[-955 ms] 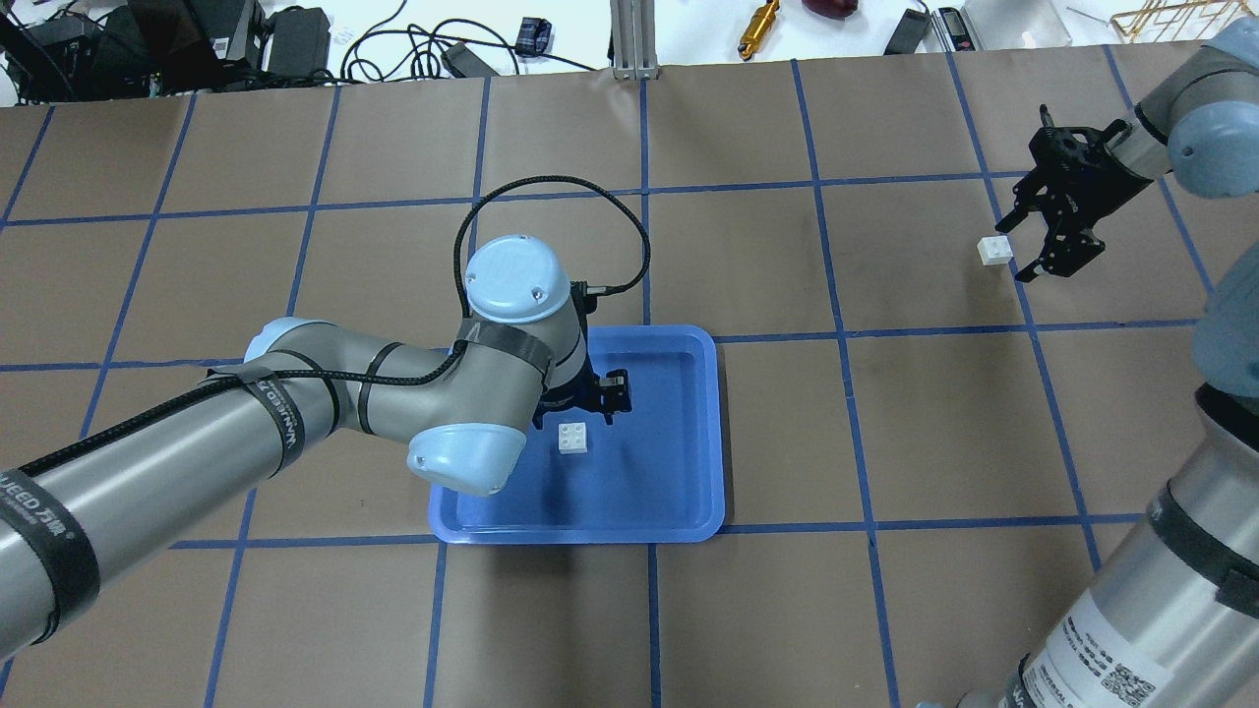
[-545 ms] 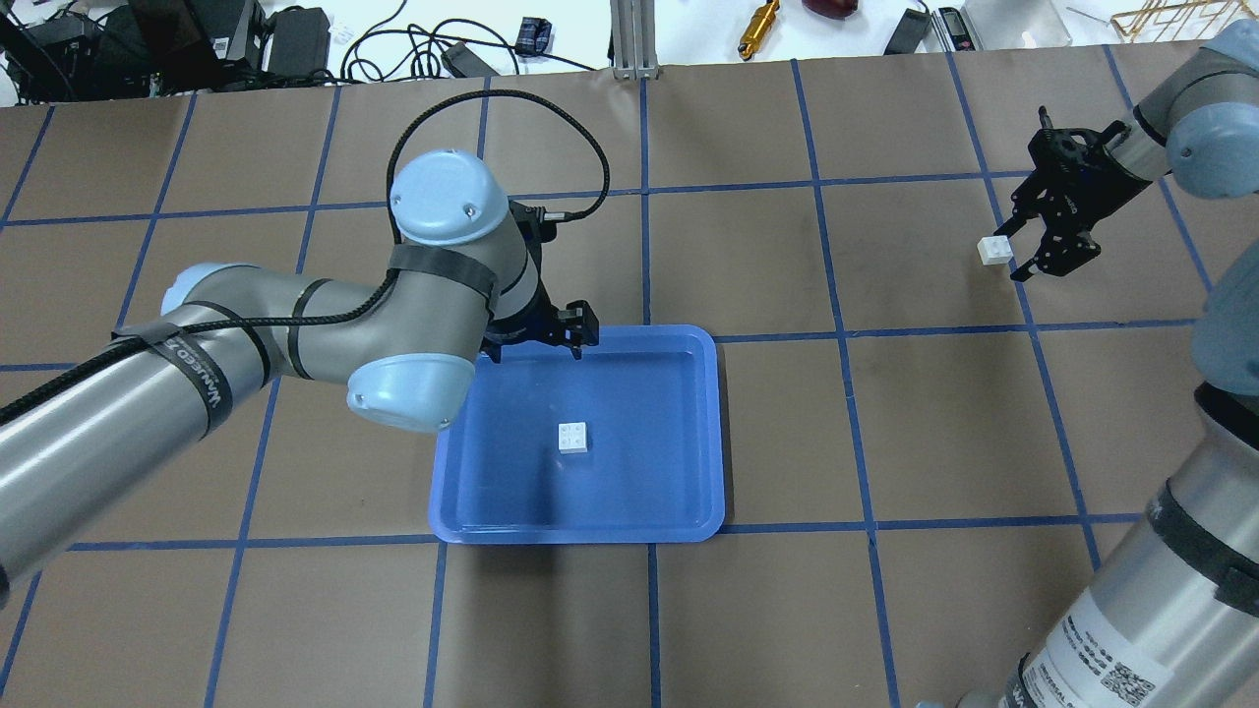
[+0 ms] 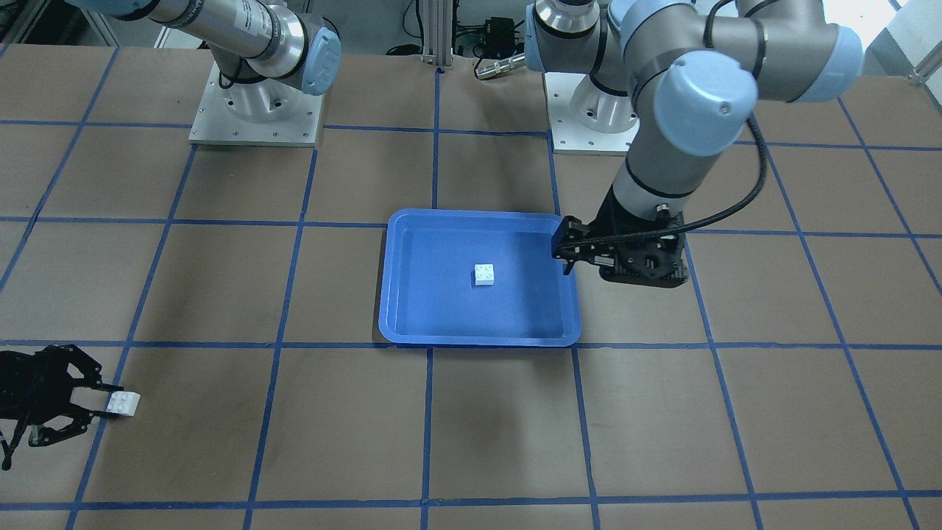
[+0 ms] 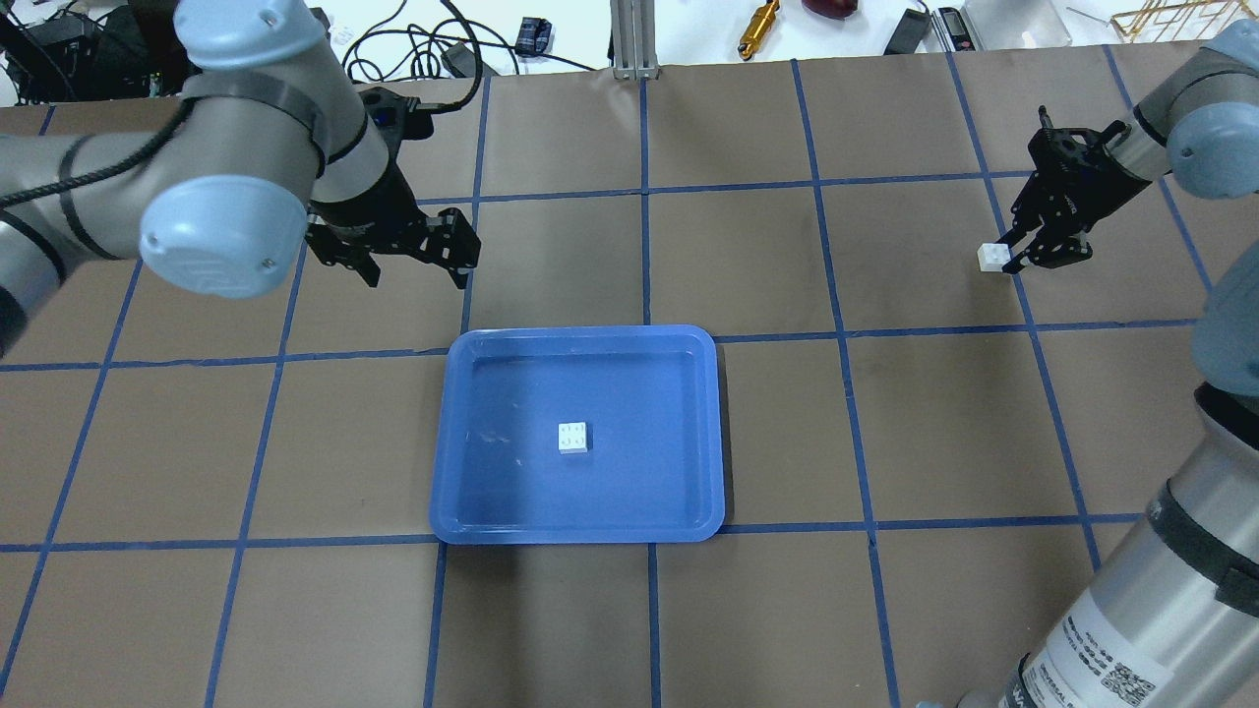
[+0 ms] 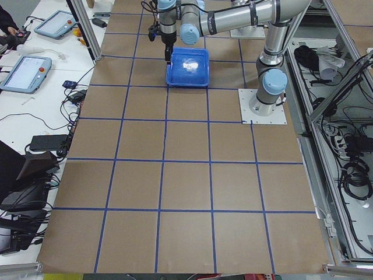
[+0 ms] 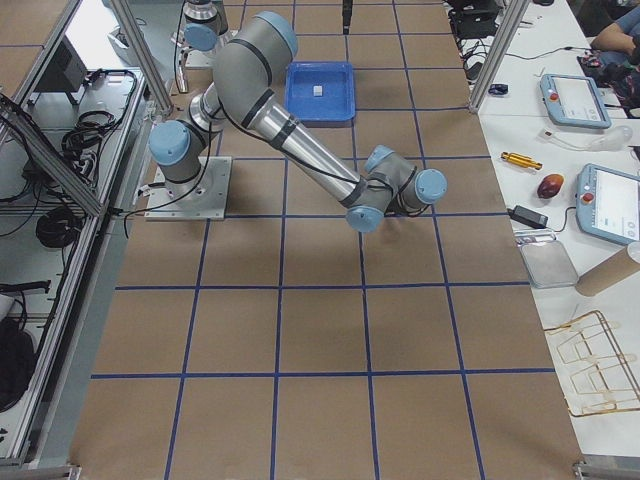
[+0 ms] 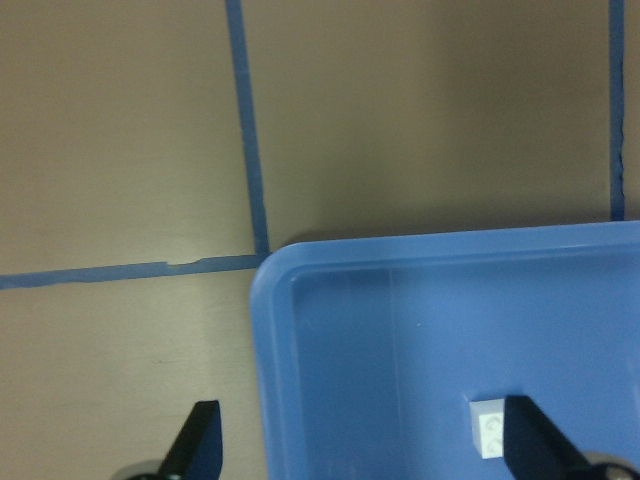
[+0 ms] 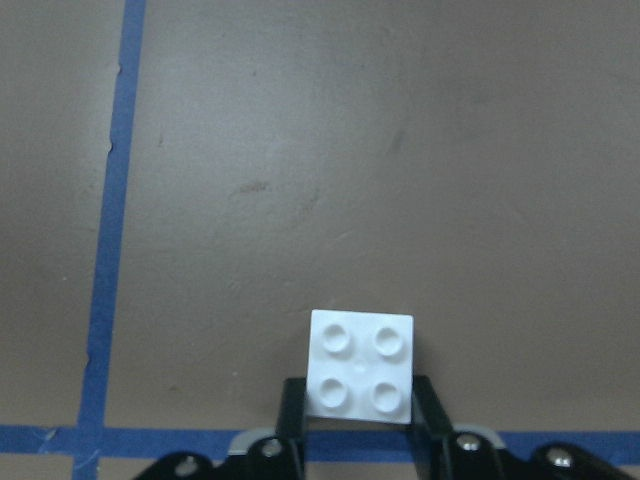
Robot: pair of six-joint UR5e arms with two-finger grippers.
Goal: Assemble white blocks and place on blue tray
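Observation:
One white block (image 4: pixel 573 438) lies studs up near the middle of the blue tray (image 4: pixel 580 532); it also shows in the front view (image 3: pixel 484 274) and the left wrist view (image 7: pixel 487 430). My left gripper (image 4: pixel 416 270) is open and empty, above the table past the tray's far left corner. The other white block (image 4: pixel 993 258) sits on the table at the far right, between the fingers of my right gripper (image 4: pixel 1013 258). The right wrist view shows this block (image 8: pixel 362 365) studs up with a finger against each side. The front view shows the right gripper (image 3: pixel 103 401) with its block (image 3: pixel 123 403).
Brown table paper with a blue tape grid. Cables, a gold tool (image 4: pixel 759 25) and an aluminium post (image 4: pixel 634 39) lie along the far edge. The arm bases (image 3: pixel 254 110) stand on the robot's side of the tray.
My left arm has risen and swung away from the tray to the far left, leaving the block in it. My right gripper's fingers have closed on the other block.

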